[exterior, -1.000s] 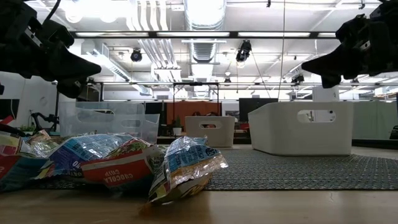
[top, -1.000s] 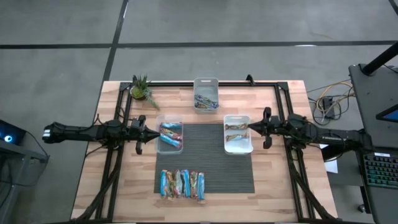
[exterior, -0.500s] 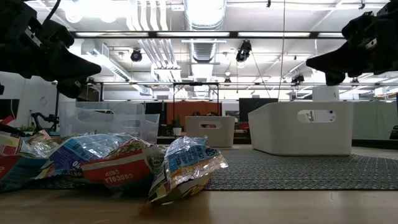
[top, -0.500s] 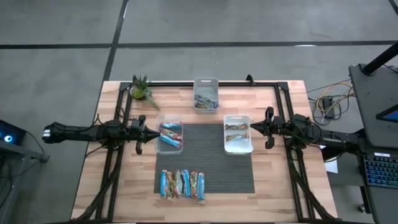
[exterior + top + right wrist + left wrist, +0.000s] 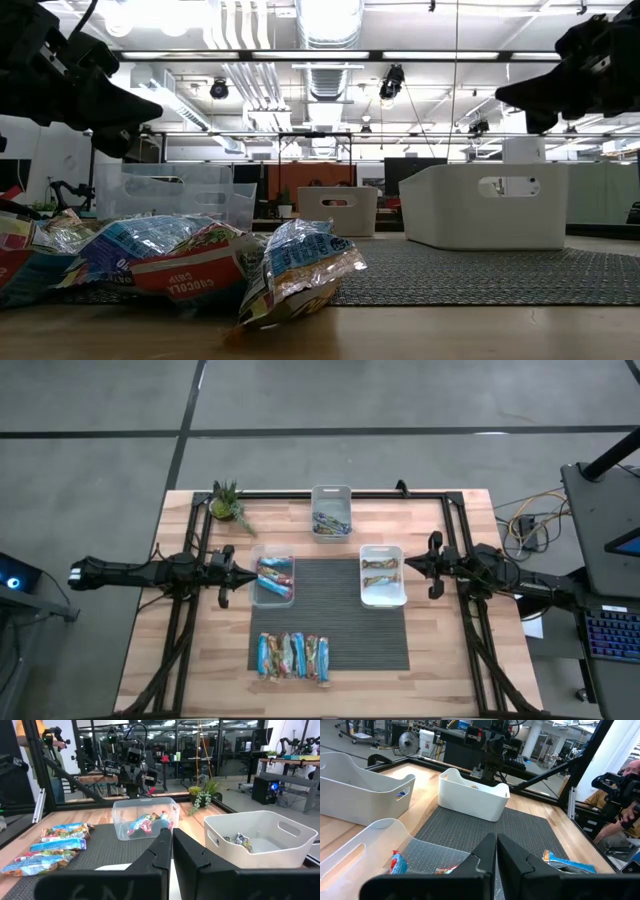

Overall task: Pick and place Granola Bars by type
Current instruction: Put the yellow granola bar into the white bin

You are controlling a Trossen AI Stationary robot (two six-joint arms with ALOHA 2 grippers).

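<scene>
Granola Bars [image 5: 293, 656] lie in a row near the mat's front edge, well clear of both closed, empty grippers: left gripper [image 5: 236, 573] beside the clear bin [image 5: 272, 598], right gripper [image 5: 410, 563] beside the white bin [image 5: 383, 600]

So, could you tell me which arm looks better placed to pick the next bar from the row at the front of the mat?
Left, by a slim margin. The row of granola bars lies toward the mat's left side, nearer the left gripper, which hovers beside the clear bin. The right gripper sits farther off, beside the white bin. Both jaws are shut.
</scene>
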